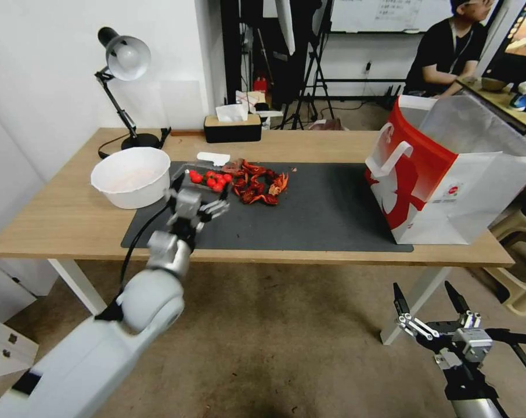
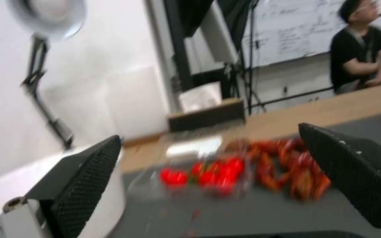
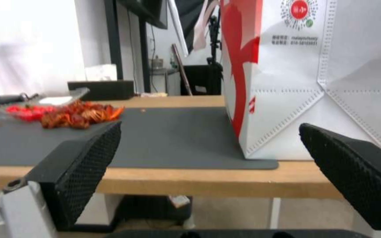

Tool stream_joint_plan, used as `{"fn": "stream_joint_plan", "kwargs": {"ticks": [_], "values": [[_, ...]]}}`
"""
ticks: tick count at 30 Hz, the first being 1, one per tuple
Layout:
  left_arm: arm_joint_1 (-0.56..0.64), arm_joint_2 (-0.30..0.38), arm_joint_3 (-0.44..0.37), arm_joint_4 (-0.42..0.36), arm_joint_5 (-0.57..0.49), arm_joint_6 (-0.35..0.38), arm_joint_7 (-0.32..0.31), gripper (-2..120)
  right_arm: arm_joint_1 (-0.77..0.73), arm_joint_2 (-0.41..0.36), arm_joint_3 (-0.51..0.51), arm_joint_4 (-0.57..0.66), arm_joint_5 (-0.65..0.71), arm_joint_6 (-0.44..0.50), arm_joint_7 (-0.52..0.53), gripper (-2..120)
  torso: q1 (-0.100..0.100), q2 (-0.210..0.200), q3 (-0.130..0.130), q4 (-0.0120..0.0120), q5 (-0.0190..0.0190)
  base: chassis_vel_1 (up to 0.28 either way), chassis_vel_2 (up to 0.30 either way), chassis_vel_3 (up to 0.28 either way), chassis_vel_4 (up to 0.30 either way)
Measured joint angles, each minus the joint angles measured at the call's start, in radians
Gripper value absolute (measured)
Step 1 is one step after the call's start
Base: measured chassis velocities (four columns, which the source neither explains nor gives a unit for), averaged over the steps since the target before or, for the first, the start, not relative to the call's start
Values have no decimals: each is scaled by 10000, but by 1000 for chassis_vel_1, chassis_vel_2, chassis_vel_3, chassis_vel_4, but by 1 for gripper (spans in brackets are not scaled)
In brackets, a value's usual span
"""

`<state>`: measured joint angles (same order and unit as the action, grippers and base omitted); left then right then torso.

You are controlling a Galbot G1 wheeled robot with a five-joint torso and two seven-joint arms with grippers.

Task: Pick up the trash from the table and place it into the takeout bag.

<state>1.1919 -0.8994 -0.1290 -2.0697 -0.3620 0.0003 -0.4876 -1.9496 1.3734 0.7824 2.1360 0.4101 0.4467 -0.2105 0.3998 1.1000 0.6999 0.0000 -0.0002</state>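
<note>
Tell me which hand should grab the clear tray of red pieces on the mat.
Left. The left hand hovers open just in front of the clear tray on the mat. The right hand is open in front of the table edge, near the takeout bag.

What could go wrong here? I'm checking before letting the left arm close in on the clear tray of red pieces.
1. The left gripper is open right beside the large white bowl; a finger could nudge it.
2. The clear tray touches the crayfish shells, so a grasp might drag shells across the mat.
3. The takeout bag stands far across the table; pieces could spill in transit.
</note>
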Motion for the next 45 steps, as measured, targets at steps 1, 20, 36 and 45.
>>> {"fn": "stream_joint_plan", "kwargs": {"ticks": [1, 20, 36, 45], "values": [[497, -92, -223, -117, 180, -78, -91, 100, 11, -23, 8, 8, 135, 25, -71, 100, -1, 0, -1, 2, 0, 0, 0, 0, 0], [4259, -1461, -1853, -282, 1292, -1872, 113, 100, 601, -375, -106, 54, 248, -724, 289, 100, 1, 0, 0, -1, 3, 0, 0, 0, 0], [5145, -1911, -2114, 389, 1318, -2875, 830, 100, 1132, -436, -488, -19, 248, -1919, 757, 100, 2, 0, 0, 0, 2, 0, 0, 0, 0], [5112, -1926, -2137, 424, 1275, -2996, 848, 100, 1157, -466, -500, 3, 339, -2149, 729, 100, 1, 0, 0, 0, 2, 0, 0, 0, 0]]}}
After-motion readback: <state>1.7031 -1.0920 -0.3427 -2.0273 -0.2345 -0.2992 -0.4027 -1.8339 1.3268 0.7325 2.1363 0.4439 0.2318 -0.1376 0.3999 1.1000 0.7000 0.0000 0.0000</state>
